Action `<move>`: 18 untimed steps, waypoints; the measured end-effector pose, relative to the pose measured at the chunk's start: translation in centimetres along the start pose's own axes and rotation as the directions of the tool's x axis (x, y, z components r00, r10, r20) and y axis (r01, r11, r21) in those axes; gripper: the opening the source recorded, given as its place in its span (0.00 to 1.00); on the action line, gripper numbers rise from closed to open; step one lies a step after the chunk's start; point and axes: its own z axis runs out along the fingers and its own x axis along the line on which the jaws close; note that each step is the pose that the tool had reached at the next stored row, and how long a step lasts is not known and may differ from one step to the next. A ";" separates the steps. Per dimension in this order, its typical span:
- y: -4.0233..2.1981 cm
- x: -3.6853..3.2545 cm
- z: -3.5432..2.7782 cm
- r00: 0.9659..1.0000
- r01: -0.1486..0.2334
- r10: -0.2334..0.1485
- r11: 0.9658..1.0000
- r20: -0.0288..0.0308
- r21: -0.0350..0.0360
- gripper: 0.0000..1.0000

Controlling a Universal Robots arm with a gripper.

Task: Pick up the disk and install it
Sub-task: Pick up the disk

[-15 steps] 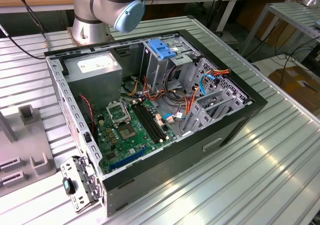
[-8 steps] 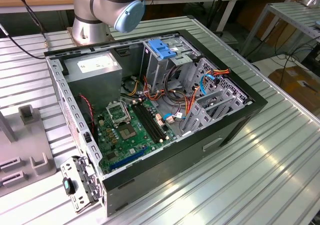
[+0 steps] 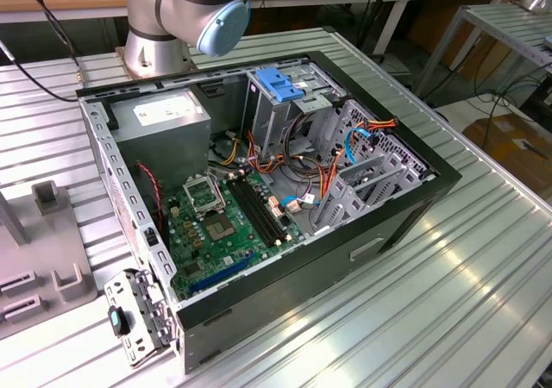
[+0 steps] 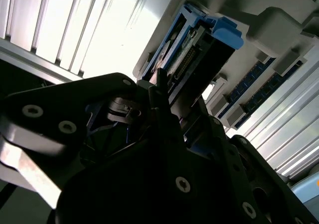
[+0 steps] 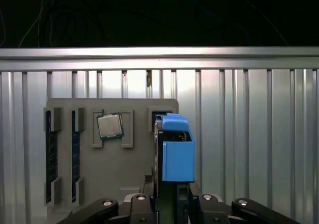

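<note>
The grey tray (image 5: 134, 179) holds memory sticks (image 5: 49, 154) and a little square chip (image 5: 109, 126), both off to one side of the pincer (image 5: 173, 198). If the pincer tips or holds crooked, the disk (image 5: 178, 157) could jam in its slot. It could also slip out, fall and bump the chip. The disk is on its edge, right at the pincer and in line with its middle. I cannot tell if the pincer is squeezing it or is loose.

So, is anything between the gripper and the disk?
Nothing visible. In the first wrist view the disk is on edge right at the gripper; the processor chip sits aside.
</note>
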 end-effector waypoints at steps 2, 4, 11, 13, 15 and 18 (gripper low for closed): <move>0.00 0.00 -0.05 1.000 0.000 0.000 1.000 0.000 0.000 0.35; 0.00 0.00 -0.17 1.000 0.000 0.000 1.000 0.000 0.000 0.35; 0.00 -0.01 -0.71 1.000 0.000 0.000 1.000 0.000 0.000 0.35; 0.00 -0.01 -0.83 1.000 0.000 0.000 1.000 0.000 0.000 0.35; 0.00 -0.01 -0.90 1.000 0.000 0.000 1.000 0.000 0.000 0.35; 0.00 -0.01 -0.90 1.000 0.000 0.000 1.000 0.000 0.000 0.35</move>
